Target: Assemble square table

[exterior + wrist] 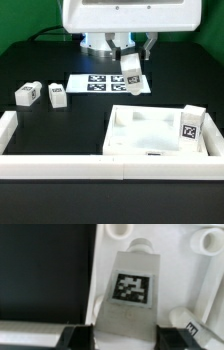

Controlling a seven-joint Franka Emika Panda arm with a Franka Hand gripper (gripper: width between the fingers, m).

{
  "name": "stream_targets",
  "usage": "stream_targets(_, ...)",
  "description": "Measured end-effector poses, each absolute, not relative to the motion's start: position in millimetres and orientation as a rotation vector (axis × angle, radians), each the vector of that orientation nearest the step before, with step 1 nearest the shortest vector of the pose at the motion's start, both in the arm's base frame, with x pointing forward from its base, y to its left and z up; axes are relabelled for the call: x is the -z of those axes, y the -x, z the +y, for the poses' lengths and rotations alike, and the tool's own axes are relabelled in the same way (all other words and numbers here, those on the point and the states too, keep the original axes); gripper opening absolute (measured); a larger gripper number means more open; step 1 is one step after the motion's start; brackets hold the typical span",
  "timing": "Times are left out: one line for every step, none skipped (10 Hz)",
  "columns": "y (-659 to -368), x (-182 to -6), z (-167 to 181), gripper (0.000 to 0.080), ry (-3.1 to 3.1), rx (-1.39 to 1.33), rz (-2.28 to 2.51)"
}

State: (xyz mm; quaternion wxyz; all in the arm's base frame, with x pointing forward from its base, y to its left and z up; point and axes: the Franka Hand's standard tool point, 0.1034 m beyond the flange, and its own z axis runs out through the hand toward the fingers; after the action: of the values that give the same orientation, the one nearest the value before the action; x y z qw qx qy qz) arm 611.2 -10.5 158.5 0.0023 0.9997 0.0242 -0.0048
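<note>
I'm pinching the held leg [133, 286] in my hand [127, 336] | standing leg [190, 123] seemingly sitting fitted in the top [150, 128] nearby | loose leg [27, 95] and second loose leg [57, 95] waiting on the counter farther off.

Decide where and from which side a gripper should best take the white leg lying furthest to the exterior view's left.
Probably its middle, from straight above, closing across its short width. The leftmost leg seems to lie on its side on the black work surface, long axis slanting away toward the back right, top face exposed, with the neighbouring leg set apart, leaving room beside it.
</note>
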Motion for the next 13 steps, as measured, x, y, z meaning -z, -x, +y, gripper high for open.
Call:
stream_targets(-610.4,-158.6,-6.4,0.0291,-3.146,0.013,0.048)
stream_targets(-612.6,-157.0,-7.8,0.0291,-3.143,-0.024,0.051)
stream_targets(-611.9,-156.3,-7.8,0.0291,-3.144,-0.018,0.051)
stream_targets(-612.3,-155.3,-7.8,0.0291,-3.143,-0.020,0.051)
stream_targets(-626.5,-155.8,-10.1,0.0291,-3.119,-0.170,0.097)
stream_targets(-637.1,-155.2,-12.8,0.0291,-3.089,-0.322,0.159)
stream_targets(-648.9,-156.9,-14.3,0.0291,-3.045,-0.469,0.238)
stream_targets(-650.7,-157.2,-11.2,0.0291,-3.019,-0.576,0.243)
stream_targets(-646.7,-153.4,-12.3,0.0291,-3.017,-0.580,0.242)
stream_targets(-646.9,-153.5,-12.5,0.0291,-3.017,-0.579,0.242)
stream_targets(-646.7,-152.8,-12.5,0.0291,-3.017,-0.577,0.242)
stream_targets(-646.3,-151.2,-13.4,0.0291,-3.017,-0.574,0.242)
stream_targets(-648.6,-144.7,-20.6,0.0291,-2.995,-0.581,0.291)
